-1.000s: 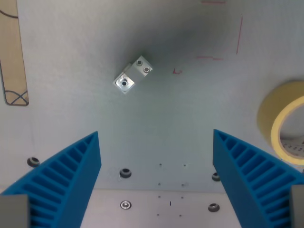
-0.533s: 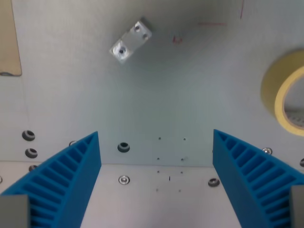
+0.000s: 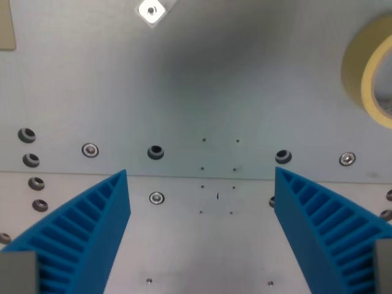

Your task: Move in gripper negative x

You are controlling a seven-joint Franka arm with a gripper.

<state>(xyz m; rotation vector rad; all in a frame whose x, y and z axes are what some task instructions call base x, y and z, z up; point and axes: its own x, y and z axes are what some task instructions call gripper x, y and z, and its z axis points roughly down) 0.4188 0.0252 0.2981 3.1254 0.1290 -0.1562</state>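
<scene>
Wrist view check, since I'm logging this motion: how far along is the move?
Done so far: the scene has slid upward over the last second, so the small metal block now sits at the top edge and the yellow tape roll is cut off at the right. In hand: the open blue ribbed fingers hold nothing. What's left cannot be judged; no endpoint shows.

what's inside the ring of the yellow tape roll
Through the tape roll hole only a sliver of pale surface shows at the wrist view's right edge. The rest is cut off by the frame, so anything else inside cannot be seen.
</scene>
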